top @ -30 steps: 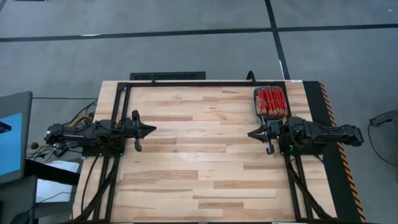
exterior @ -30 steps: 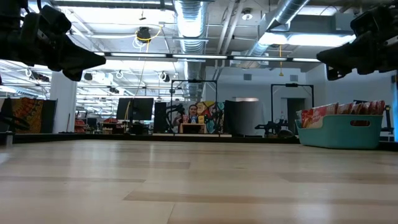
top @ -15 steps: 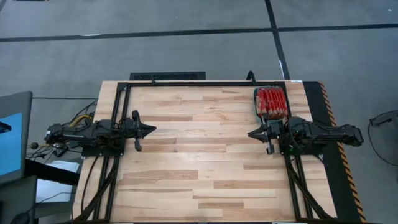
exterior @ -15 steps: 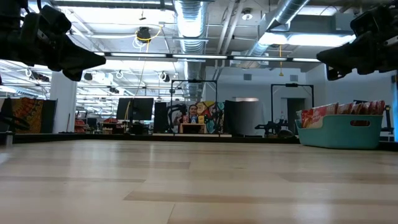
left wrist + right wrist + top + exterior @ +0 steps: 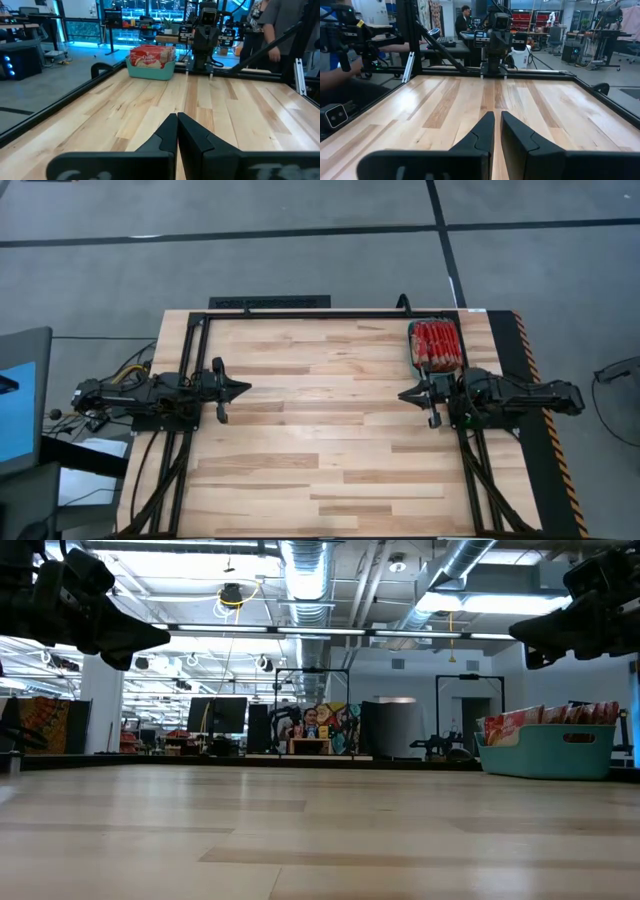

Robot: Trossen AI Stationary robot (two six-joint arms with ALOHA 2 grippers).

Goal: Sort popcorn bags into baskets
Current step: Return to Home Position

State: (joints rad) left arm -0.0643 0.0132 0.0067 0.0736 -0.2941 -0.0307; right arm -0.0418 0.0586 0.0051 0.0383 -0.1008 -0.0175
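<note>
Fingers of the left gripper (image 5: 176, 116) stand pressed together in the left wrist view, with only a very thin line between them, and they hold nothing. This gripper (image 5: 243, 388) is at the left edge of the table (image 5: 320, 440), about in the middle of that side, and it points toward the centre. In the low view it hangs high above the wood, at the upper left (image 5: 158, 637).

The right gripper (image 5: 495, 114) has its fingers also drawn close, with a narrow slit between them, and it is empty too. In the high view it is at the right side of the table (image 5: 404, 394), facing the left gripper across the boards. Both are well apart from each other. In the low view it hangs at the upper right (image 5: 520, 632).

The basket (image 5: 411, 348) stands at the far right corner of the table, just beside the right arm and a little behind its gripper. It is teal-green (image 5: 560, 755). The popcorn bags (image 5: 436, 343) stand upright inside it, packed side by side, and their red tops rise above the rim (image 5: 520, 725). From the left wrist view one white label faces outward (image 5: 150, 56), above the basket wall (image 5: 150, 71).

Beyond the table, a person (image 5: 280, 25) stands near the right arm's side, and a sleeve (image 5: 340, 70) shows near the left arm's side.
</note>
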